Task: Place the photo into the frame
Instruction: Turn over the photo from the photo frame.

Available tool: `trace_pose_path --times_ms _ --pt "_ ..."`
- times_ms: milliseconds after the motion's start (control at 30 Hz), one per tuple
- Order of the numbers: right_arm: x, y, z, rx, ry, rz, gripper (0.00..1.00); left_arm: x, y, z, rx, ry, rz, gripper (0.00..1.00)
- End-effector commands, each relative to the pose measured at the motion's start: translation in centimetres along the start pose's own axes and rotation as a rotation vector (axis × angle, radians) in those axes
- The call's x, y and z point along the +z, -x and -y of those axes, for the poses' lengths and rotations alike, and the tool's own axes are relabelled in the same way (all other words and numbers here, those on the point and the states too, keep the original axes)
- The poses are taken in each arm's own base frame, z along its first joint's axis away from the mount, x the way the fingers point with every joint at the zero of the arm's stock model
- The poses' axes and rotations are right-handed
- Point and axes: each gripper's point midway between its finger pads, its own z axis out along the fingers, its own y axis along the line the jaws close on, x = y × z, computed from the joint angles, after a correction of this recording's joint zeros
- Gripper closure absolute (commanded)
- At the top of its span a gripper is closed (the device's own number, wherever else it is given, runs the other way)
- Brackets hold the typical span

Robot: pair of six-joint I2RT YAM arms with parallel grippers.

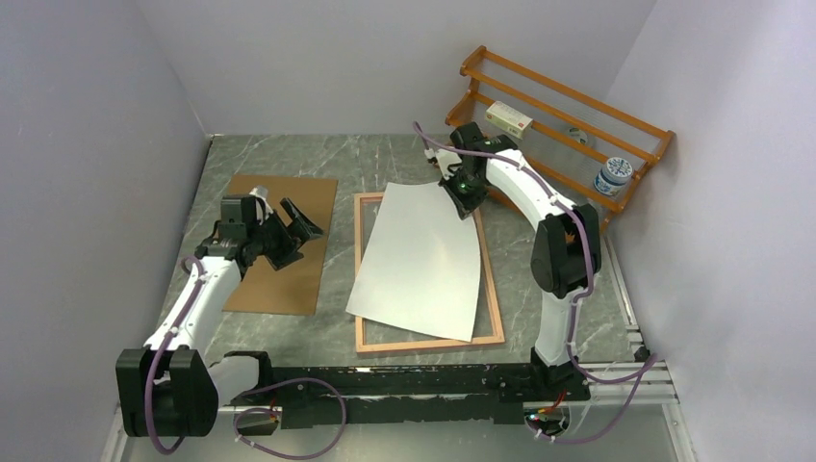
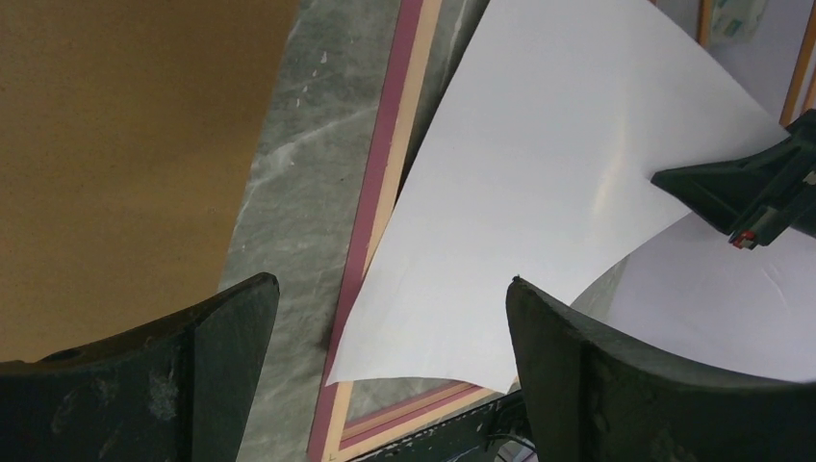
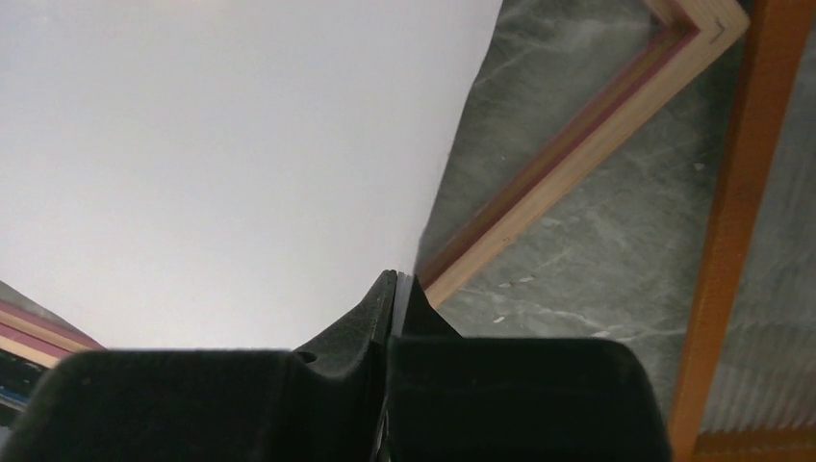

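The photo [image 1: 421,258] lies white back up over the frame [image 1: 493,306], skewed, its far right corner lifted. My right gripper [image 1: 465,199] is shut on that corner; in the right wrist view the paper [image 3: 231,164] runs between the closed jaws [image 3: 397,289]. The frame lies wood-coloured back up on the table, its corner showing in the right wrist view [image 3: 577,154] and its left rail in the left wrist view [image 2: 390,164]. My left gripper [image 1: 293,226] is open and empty above the brown backing board [image 1: 279,279], left of the photo [image 2: 539,173].
An orange wooden rack [image 1: 568,125] stands at the back right with a small box [image 1: 508,119] and a round tub [image 1: 613,176] on it. The rack's rail [image 3: 731,221] is close to my right gripper. Grey walls enclose the table on both sides.
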Motion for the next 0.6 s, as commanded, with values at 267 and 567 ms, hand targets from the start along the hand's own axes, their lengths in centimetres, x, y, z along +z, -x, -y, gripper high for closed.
trace_pose_path --times_ms 267,567 --pt "-9.2 1.6 1.5 -0.145 -0.200 0.222 1.00 -0.6 1.7 1.7 0.068 -0.016 0.079 0.07" --pt "-5.4 2.3 -3.4 -0.170 0.047 0.188 1.00 -0.5 1.7 1.7 0.067 0.002 0.099 0.08"
